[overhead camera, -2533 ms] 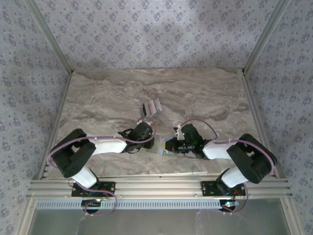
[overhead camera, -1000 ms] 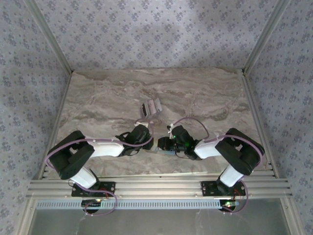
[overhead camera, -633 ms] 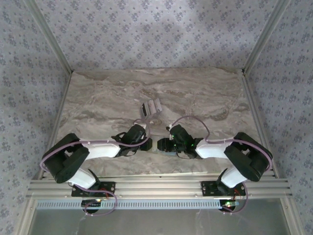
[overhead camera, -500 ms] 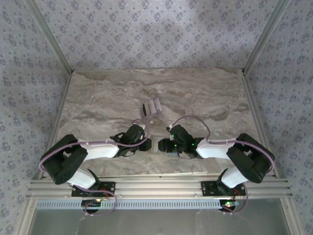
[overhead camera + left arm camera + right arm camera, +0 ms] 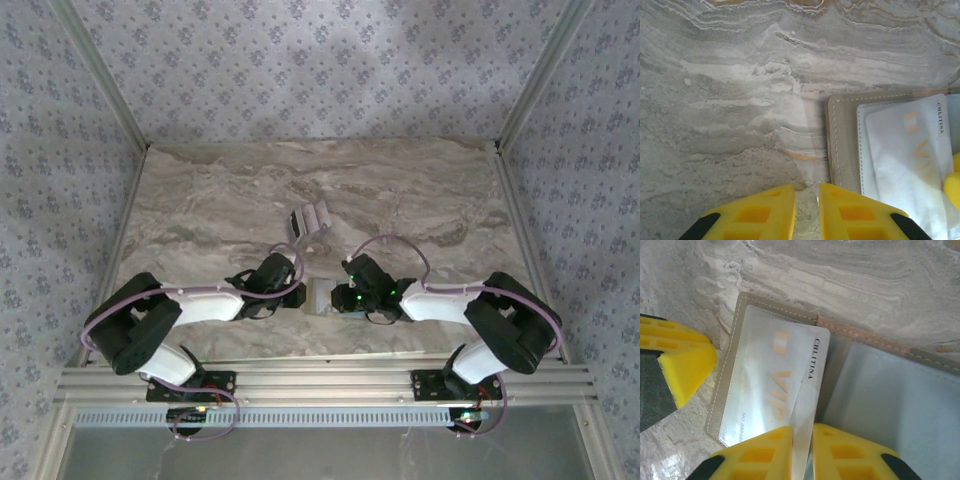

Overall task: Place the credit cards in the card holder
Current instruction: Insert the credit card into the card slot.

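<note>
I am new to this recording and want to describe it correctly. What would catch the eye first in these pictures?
First, the silver-white card marked VIP, at the right gripper's fingertips and lying over the open grey-tan card holder at the table's near middle. Next, the left gripper, fingers nearly together beside the holder's edge. The other cards wait farther back on the marble table.

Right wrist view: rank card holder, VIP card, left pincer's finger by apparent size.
1. card holder: largest, and it runs off the frame.
2. VIP card: lies over the holder's left half.
3. left pincer's finger: smallest showing, but it is cropped by the left edge and may sit nearer the camera, so this rank is unsure.
</note>
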`<state>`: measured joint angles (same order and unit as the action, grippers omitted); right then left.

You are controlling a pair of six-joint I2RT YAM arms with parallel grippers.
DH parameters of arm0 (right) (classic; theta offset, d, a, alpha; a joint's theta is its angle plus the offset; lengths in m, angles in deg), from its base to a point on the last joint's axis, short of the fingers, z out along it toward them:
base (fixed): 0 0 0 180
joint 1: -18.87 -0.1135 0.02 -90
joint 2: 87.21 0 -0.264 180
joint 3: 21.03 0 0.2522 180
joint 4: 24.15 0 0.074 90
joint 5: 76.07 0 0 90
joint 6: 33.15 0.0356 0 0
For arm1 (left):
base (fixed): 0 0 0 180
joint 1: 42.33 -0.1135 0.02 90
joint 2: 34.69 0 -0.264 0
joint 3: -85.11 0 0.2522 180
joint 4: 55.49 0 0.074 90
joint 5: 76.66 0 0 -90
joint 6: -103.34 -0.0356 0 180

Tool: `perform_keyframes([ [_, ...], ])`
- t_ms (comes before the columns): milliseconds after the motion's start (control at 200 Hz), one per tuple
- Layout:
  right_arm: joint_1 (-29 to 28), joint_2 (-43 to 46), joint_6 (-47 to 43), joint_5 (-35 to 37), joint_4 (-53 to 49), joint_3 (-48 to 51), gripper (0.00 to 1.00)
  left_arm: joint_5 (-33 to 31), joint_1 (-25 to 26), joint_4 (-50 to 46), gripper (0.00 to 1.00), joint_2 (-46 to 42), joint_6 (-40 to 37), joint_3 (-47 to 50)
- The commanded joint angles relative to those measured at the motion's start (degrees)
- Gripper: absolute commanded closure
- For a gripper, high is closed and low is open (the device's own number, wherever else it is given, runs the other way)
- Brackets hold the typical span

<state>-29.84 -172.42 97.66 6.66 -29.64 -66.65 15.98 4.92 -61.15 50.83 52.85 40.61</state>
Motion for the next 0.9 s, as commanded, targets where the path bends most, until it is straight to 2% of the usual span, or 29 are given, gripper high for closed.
perform_keyframes([
  [0, -0.8, -1.7, -0.8, 1.8, -3.8, -1.4, 0.85, 3.4, 1.5, -2.3, 0.80, 4.2, 0.0, 0.0],
  [175, -1.7, -3.7, -1.0, 1.3, -3.6, -3.7, 0.91, 3.1, 2.0, -1.6, 0.80, 4.9, 0.5, 0.2],
  [425, -3.9, -5.8, 2.0, 1.1, 0.4, -4.0, 0.89, 2.5, 2.8, -0.5, 0.80, 6.0, 1.7, 0.1],
  [605, -6.0, -5.6, 1.6, 0.5, 0.5, -5.2, 0.83, 1.7, 3.1, 0.1, 0.81, 6.8, 2.5, 0.4],
  [894, -4.9, -1.1, -2.1, 6.0, -10.1, -6.2, 0.58, -2.1, 3.0, -0.7, 0.82, 5.0, 3.3, 2.3],
])
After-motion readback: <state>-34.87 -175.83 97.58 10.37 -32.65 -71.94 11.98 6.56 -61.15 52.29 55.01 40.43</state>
